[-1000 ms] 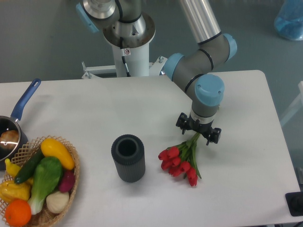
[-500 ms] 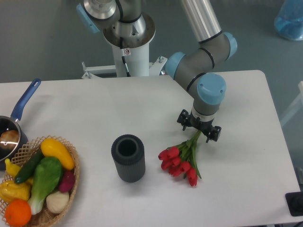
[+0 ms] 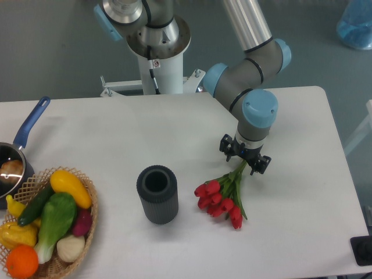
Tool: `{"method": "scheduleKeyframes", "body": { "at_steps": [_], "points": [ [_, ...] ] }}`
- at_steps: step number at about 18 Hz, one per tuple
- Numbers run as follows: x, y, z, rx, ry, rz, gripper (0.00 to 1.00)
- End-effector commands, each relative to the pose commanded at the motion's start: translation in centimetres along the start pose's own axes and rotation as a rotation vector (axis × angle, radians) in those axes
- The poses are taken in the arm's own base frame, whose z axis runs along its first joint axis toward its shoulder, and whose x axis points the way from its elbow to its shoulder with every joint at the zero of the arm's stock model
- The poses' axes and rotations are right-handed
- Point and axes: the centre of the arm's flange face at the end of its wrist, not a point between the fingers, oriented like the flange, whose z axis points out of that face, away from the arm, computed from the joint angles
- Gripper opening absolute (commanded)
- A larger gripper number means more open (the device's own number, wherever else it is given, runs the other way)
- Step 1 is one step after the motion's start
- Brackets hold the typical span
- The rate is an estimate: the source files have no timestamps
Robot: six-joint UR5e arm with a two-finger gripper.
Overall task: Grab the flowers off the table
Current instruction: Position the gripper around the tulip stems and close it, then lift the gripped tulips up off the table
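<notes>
one thing to lift: the flowers [image 3: 224, 196], a small bunch of red tulips lying flat on the white worktop [image 3: 104, 139], heads toward the near edge, green stems running up and to the right.
fingers: the gripper [image 3: 244, 158] sits directly over the upper end of the stems, pointing down; the fingers are spread on either side of the stems, not closed on them.
flowers versus fingers: stem ends disappear under the gripper body; red heads lie below and left of it, well clear of the grasp point.
step in hand, as i judge it: settling onto the stems for the grasp, with the bunch not yet lifted.
doing it well: take the stems where they bunch together, not the loose leaves; close firmly enough to hold all the stems but not crush them; lift straight up so the heads do not drag.
risk: thin stems may slip out singly, and the heavy heads will likely swing down once off the worktop.
nearby: a dark ribbed vase [image 3: 157, 193] stands left of the heads, apart from them; a wicker basket [image 3: 88, 224] of produce sits far left.
</notes>
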Motion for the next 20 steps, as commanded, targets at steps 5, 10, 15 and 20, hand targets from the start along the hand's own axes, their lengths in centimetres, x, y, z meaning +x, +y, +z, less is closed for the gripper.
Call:
{"method": "scheduleKeyframes", "body": {
  "at_steps": [5,10,15,20],
  "points": [
    [0.1,0.0,0.0,-0.001,0.004,-0.011,0.47],
    [0.1,0.0,0.0,-0.002,0.006,-0.017,0.3],
    [0.0,-0.1,-0.1,-0.001,0.003,-0.015,0.26],
    [-0.9,-0.2,-1.5,0.009,-0.026,-0.023,0.21]
  ]
}}
